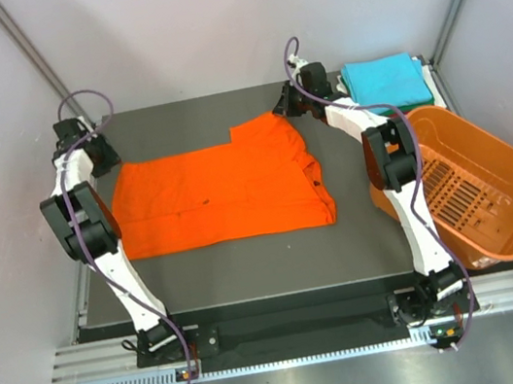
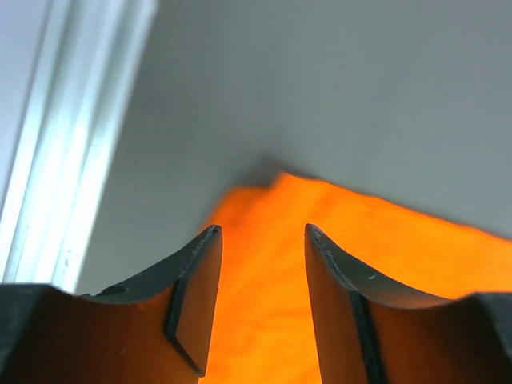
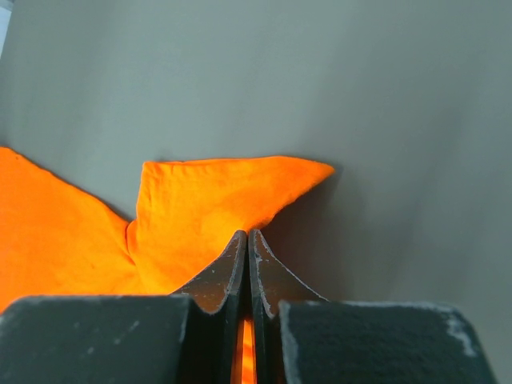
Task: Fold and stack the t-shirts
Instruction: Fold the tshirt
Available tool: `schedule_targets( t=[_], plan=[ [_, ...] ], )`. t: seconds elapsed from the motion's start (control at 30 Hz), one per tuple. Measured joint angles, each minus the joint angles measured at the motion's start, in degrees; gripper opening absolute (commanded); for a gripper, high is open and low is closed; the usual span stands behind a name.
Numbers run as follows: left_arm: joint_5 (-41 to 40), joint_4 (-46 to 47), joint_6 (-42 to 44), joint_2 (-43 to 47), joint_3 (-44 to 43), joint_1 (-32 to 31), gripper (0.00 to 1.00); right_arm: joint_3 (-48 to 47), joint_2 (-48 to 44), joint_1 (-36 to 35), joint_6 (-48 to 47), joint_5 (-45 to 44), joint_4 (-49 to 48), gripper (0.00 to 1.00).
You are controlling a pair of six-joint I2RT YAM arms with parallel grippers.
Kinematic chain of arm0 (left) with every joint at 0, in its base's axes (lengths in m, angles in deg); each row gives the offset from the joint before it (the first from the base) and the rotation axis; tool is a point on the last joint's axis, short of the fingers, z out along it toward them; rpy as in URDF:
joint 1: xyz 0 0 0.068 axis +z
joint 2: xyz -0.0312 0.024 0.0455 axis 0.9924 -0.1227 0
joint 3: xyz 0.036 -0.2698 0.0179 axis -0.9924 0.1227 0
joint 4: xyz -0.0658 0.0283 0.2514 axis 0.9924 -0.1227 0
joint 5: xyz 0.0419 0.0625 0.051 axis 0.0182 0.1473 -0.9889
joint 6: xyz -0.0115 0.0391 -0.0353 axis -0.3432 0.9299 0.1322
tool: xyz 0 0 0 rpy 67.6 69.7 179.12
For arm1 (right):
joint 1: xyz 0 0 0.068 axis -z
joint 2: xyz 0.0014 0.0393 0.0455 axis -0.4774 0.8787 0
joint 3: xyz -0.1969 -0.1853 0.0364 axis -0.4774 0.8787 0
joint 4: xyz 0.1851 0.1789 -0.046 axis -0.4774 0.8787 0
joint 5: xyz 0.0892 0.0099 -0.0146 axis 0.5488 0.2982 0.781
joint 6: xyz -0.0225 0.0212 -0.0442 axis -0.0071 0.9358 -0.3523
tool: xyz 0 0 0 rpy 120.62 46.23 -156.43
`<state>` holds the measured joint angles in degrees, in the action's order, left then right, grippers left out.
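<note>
A bright orange t-shirt [image 1: 217, 194] lies spread flat on the dark mat [image 1: 249, 262]. My left gripper [image 1: 97, 152] hangs over the shirt's far left corner. In the left wrist view its jaws [image 2: 263, 228] stand open, with the orange cloth [image 2: 360, 216] beneath the gap. My right gripper [image 1: 286, 100] is at the shirt's far right sleeve. In the right wrist view it [image 3: 246, 234] is shut, and a sliver of orange cloth shows between the fingers. The sleeve [image 3: 208, 200] lies just ahead of the tips. A turquoise folded t-shirt [image 1: 381, 82] rests at the back right.
An orange slotted plastic basket [image 1: 467, 186] sits tilted off the mat's right edge, beside the right arm. Metal frame posts [image 1: 26, 53] rise at the back corners. In the left wrist view a white rail [image 2: 72, 160] runs along the left.
</note>
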<state>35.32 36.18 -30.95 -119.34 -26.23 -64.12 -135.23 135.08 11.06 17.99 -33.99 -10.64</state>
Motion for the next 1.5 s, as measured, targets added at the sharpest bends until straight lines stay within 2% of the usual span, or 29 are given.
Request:
schedule_targets(
  t=[0.17,0.37,0.53,0.77,1.27,1.5],
  plan=[
    [0.9,-0.5,-1.2,-6.0,-3.3,2.6,0.54,0.0,0.0,0.0,0.0,0.6,-1.1,0.0],
    [2.9,0.2,-1.2,-9.0,-5.5,2.2,0.56,0.0,0.0,0.0,0.0,0.9,-1.3,0.0],
    [6.3,-0.6,-1.0,-11.2,-8.8,1.6,0.55,0.0,0.0,0.0,0.0,0.9,-1.4,0.0],
    [8.7,-0.1,-1.0,-4.1,2.7,0.4,0.52,0.0,0.0,0.0,0.2,1.0,-1.4,0.0],
    [9.2,-2.4,0.9,9.4,11.3,-5.5,0.51,0.0,0.0,0.0,0.6,1.5,-1.4,0.0],
    [1.7,-3.1,1.9,9.4,11.8,-5.0,0.52,0.0,0.0,0.0,0.9,1.9,-1.4,0.0]
  ],
)
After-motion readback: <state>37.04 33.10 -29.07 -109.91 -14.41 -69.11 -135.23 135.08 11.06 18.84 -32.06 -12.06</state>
